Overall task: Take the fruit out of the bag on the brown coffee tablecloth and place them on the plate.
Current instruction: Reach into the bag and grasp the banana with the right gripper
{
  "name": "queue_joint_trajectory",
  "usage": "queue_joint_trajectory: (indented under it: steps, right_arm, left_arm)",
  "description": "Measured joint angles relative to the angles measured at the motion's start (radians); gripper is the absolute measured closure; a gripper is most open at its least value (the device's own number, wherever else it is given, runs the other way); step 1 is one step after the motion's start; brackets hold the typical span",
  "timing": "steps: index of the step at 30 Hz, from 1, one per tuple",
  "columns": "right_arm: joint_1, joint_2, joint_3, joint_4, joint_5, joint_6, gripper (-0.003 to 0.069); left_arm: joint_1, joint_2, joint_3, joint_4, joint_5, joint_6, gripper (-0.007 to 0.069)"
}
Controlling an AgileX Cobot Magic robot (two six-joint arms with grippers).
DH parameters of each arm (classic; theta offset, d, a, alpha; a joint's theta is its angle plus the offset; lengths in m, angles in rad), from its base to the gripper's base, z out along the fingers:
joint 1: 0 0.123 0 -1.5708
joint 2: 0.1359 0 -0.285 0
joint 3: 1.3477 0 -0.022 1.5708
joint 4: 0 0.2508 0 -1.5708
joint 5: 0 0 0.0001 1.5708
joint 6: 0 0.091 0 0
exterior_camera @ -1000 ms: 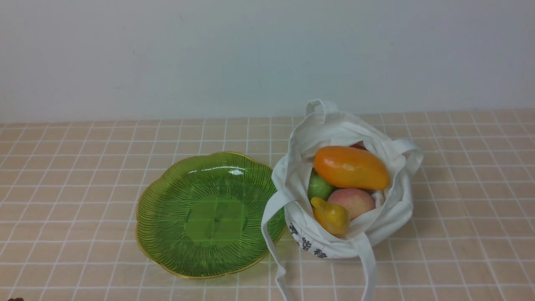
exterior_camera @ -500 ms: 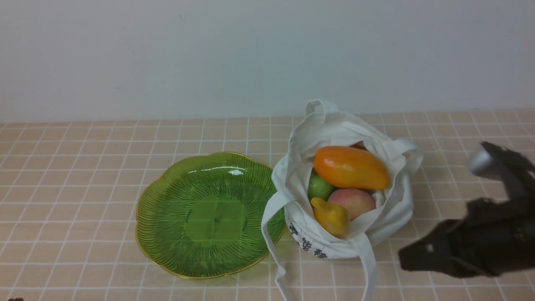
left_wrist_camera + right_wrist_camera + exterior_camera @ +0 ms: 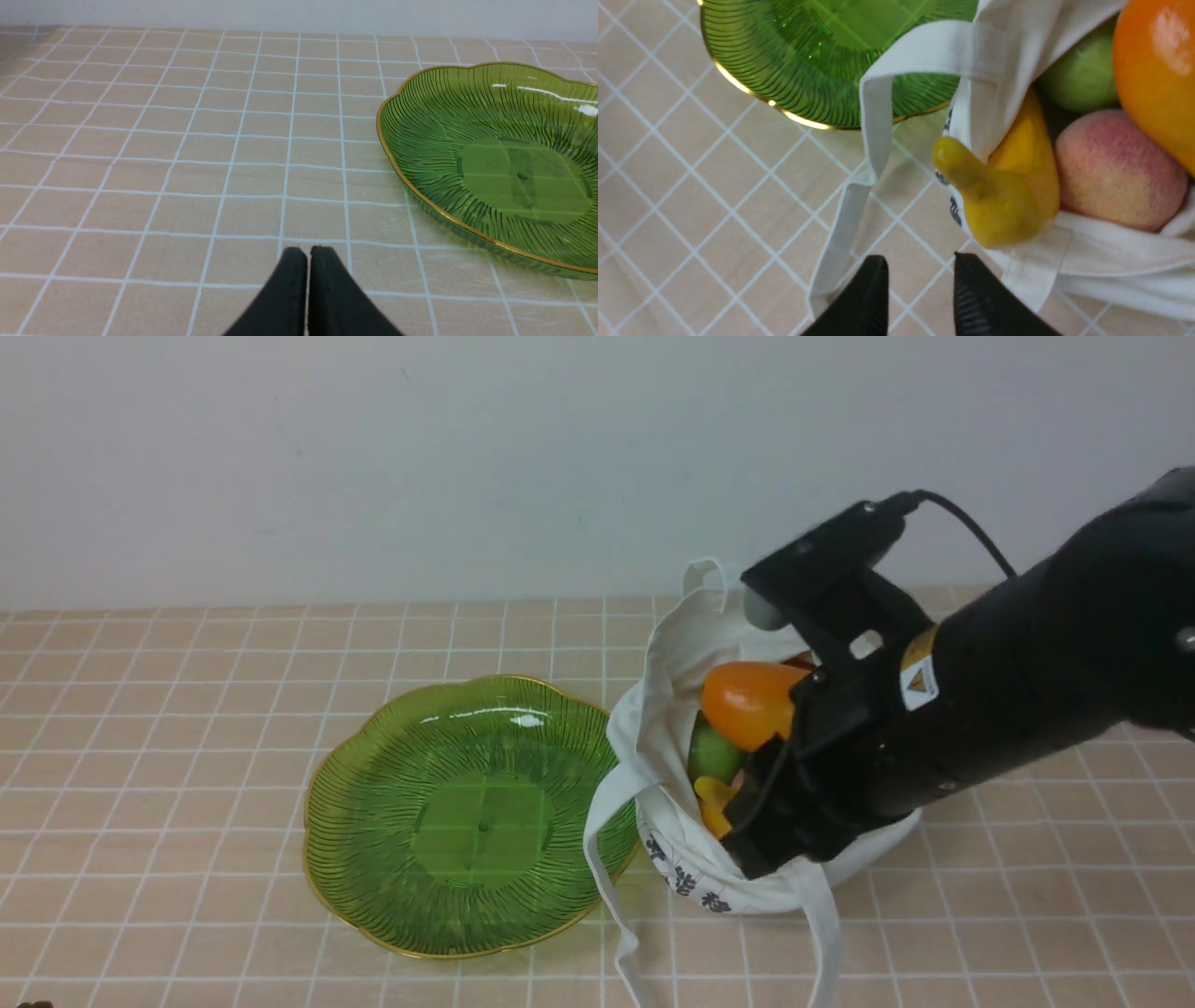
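Most of what I see is the brown coffee tablecloth [image 3: 187, 728], its white grid running back to a pale wall. Over its right side reaches the black right arm [image 3: 1027, 653], slanting down from the right towards the bag.

Left of centre sits the plate [image 3: 327, 775], green and gold-rimmed, flat on the cloth with nothing in it. Touching its right edge stands the bag [image 3: 686, 635], its mouth gaping upward and its printed side towards the robot. One strap [image 3: 607, 859] loops over the plate's rim and trails down onto the cloth.

All the fruit is inside the bag. The mango [image 3: 747, 702] lies on top with its long axis roughly left to right. Its rounded left end shows and the rest is hidden behind the arm. The banana [image 3: 1008, 196] lies by the near hem, its long axis running back into the bag and its stub end poking out over the hem on the plate side. The peach [image 3: 1115, 172] nestles beside it under the mango, and the green fruit [image 3: 714, 754] sits deeper in on the plate side.

The right gripper [image 3: 920, 266] hangs above the cloth, just outside the bag's near hem. Its jaws are parted and nothing is between them. The left gripper [image 3: 307, 254] is over bare cloth well apart from the plate, its jaws pressed together on nothing.
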Motion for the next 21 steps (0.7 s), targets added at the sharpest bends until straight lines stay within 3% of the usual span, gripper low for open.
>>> queue_joint_trajectory:
  steps: [6, 12, 18, 21]
  right_arm:
    - [0.021, 0.086, -0.002, -0.139, -0.106, 0.076, 0.0173]
    - [0.021, 0.166, -0.002, -0.233, -0.129, 0.118, 0.0124]
    - [0.021, 0.221, -0.002, -0.269, -0.139, 0.172, 0.0201]
    - [0.021, 0.227, -0.014, -0.271, -0.124, 0.179, 0.0389]
  left_arm:
    - [0.0, 0.0, 0.0, 0.0, 0.0, 0.0, 0.0632]
    - [0.0, 0.0, 0.0, 0.0, 0.0, 0.0, 0.0632]
    - [0.0, 0.0, 0.0, 0.0, 0.0, 0.0, 0.0632]
    - [0.0, 0.0, 0.0, 0.0, 0.0, 0.0, 0.0632]
